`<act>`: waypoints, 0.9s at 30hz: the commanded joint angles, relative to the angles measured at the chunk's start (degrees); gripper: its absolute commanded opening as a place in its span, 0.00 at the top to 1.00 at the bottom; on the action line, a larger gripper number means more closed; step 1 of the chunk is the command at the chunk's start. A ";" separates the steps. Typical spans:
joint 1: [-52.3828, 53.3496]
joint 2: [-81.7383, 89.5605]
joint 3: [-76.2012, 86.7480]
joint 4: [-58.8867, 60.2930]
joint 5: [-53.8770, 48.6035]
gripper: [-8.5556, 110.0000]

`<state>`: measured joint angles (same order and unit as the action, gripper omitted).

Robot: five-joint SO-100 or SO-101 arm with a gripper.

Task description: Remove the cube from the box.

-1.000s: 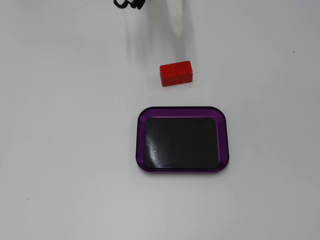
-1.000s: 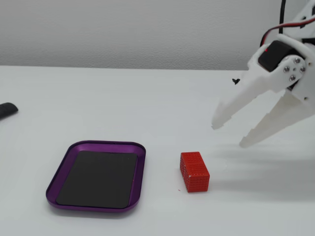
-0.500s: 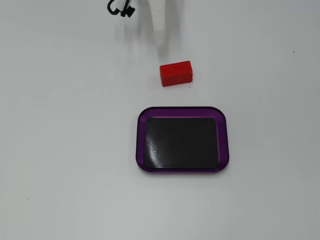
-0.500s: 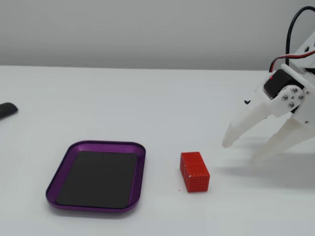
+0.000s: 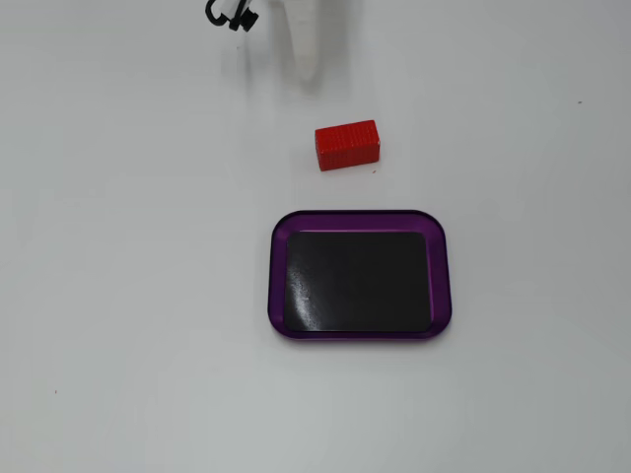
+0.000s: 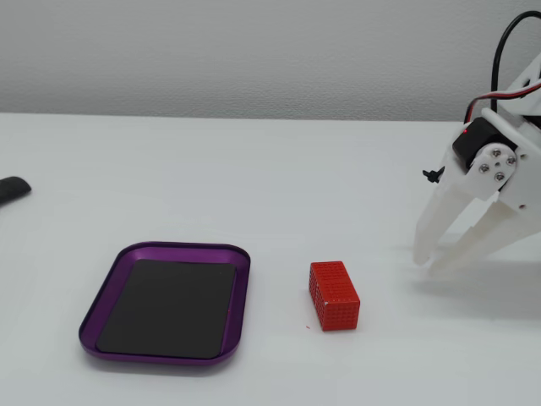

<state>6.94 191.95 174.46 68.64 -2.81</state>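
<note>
Gripper (image 6: 428, 260) angled down, fingers closed, empty, cube (image 6: 333, 294) beside box (image 6: 239, 292).

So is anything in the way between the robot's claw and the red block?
No, nothing visible. The cube lies on bare table outside the box, and only empty white tabletop separates it from the gripper, which hangs closed off to the right in the side-on fixed view.

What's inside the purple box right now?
Nothing. The box shows only its shiny black bottom in both fixed views. The cube sits outside on the white table, apart from the rim. Whatever lies under the box is covered.
</note>
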 commanded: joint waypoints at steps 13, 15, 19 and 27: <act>0.70 3.60 0.26 -0.53 2.37 0.93; 0.70 3.60 0.26 -0.53 2.37 0.93; 0.70 3.60 0.26 -0.53 2.37 0.93; 0.70 3.60 0.26 -0.53 2.37 0.93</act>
<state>6.94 191.95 174.46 68.64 -0.53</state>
